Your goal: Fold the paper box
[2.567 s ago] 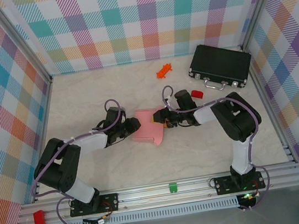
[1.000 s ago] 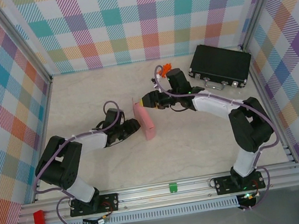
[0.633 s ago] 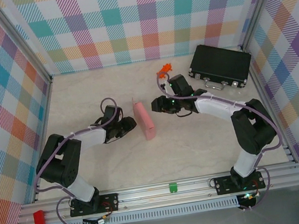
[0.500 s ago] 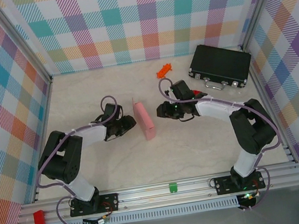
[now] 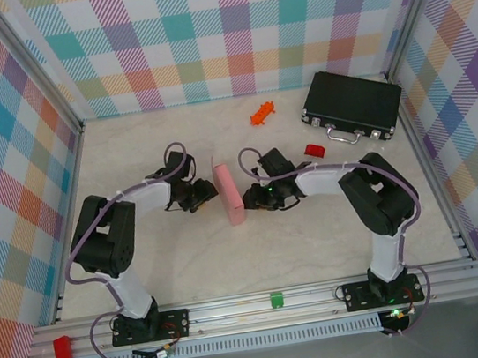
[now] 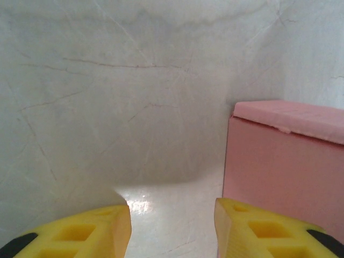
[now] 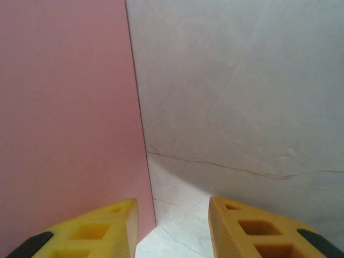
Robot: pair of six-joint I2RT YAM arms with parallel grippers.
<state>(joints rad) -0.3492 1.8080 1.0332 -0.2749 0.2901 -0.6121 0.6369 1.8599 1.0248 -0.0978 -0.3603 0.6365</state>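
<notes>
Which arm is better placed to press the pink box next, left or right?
Probably right: the open right gripper sits almost against the paper box, while the open left gripper has it farther ahead.

Overhead, wrists close — paper box point(image 5: 229, 193) shared.

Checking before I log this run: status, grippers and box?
Left gripper open, empty. Right gripper open, empty. Between them the box, folded, standing on edge. Black case far off, not in the way.
</notes>
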